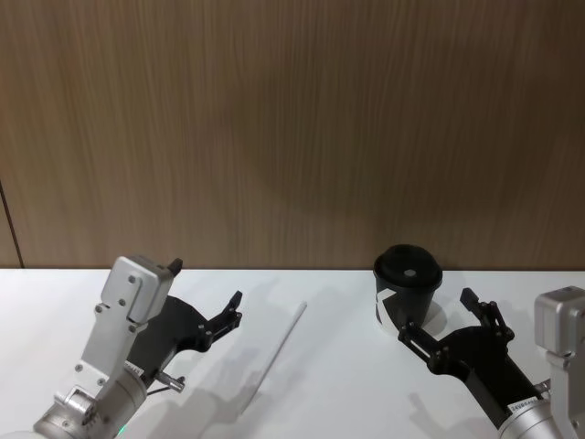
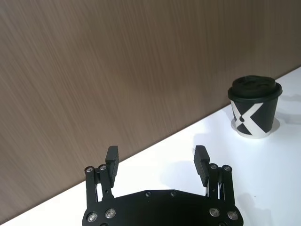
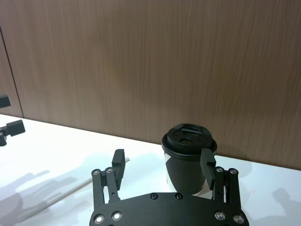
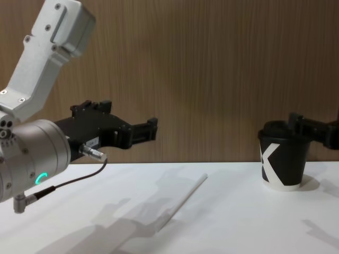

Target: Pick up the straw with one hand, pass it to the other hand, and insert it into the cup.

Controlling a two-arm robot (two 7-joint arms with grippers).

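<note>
The white straw (image 1: 281,346) (image 4: 185,201) lies flat on the white table (image 1: 329,402), between the two arms. My left gripper (image 1: 206,282) (image 2: 156,157) (image 4: 127,117), on the silver wrist with the green ring, hovers open above the table just left of the straw and holds nothing. The black cup (image 1: 408,283) (image 2: 255,113) (image 3: 187,141) (image 4: 283,159) stands upright with its lid on, right of the straw near the wall. My right gripper (image 1: 435,314) (image 3: 162,162) (image 4: 302,124) is open, low over the table, just in front and to the right of the cup, not touching it.
A brown wood-grain wall (image 1: 292,128) rises right behind the table's far edge. Bare white tabletop stretches in front of the straw and the cup. Shadows of the arms fall across the surface (image 4: 132,227).
</note>
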